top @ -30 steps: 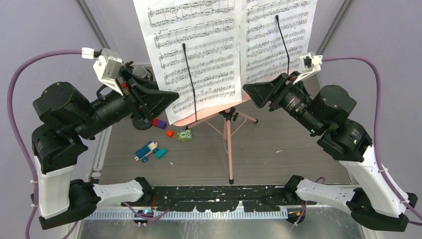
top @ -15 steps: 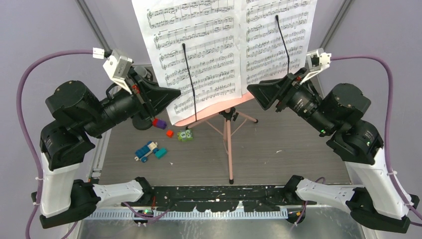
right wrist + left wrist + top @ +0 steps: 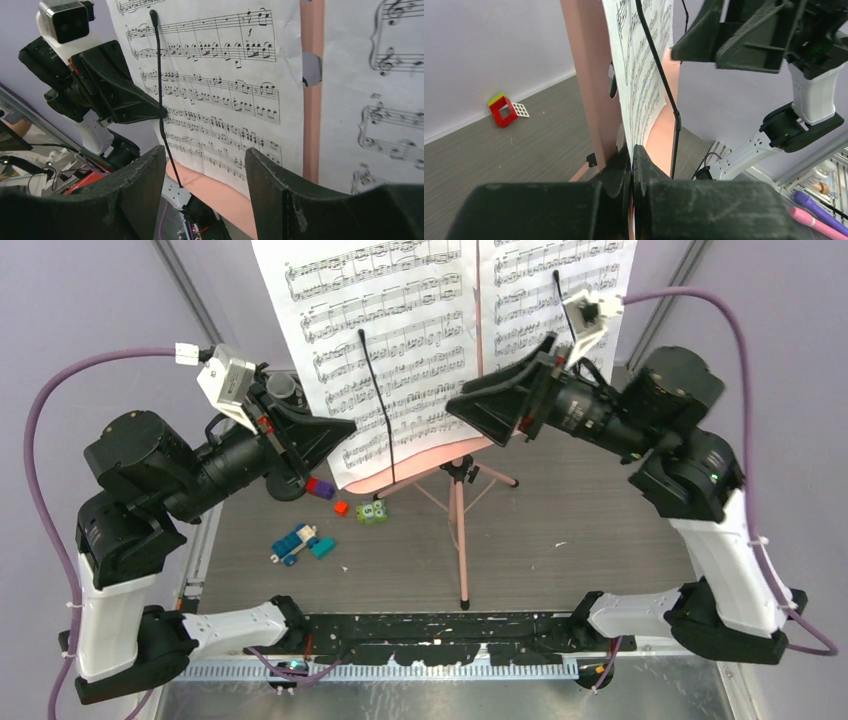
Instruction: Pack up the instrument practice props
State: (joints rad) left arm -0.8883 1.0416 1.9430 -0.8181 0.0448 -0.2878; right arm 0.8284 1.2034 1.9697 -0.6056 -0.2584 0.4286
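Observation:
The pink tripod music stand point(image 3: 458, 530) stands mid-table with two white sheet-music pages on its desk, the left page point(image 3: 385, 350) and the right page point(image 3: 530, 300). Thin black wire arms point(image 3: 375, 390) hold the pages. My left gripper point(image 3: 350, 427) is shut on the left page's lower left edge; the left wrist view shows the pads point(image 3: 632, 150) pinching the paper point(image 3: 644, 65) in front of the pink desk point(image 3: 589, 60). My right gripper point(image 3: 455, 408) is open in front of the pages' middle; its view shows the left page point(image 3: 220, 100) between its fingers. The microphone's black base point(image 3: 285, 488) peeks from behind my left arm.
Small toy blocks lie left of the stand: a blue and white one point(image 3: 300, 542), a green one point(image 3: 372, 511), a red one point(image 3: 341, 507) and a purple one point(image 3: 320, 487). A red block point(image 3: 503, 110) sits by the back wall. The tripod legs point(image 3: 495, 475) spread under the desk.
My right gripper has swung up and left, from beside the right page to in front of the pages' middle. My left gripper has closed on the left page, which has shifted slightly left.

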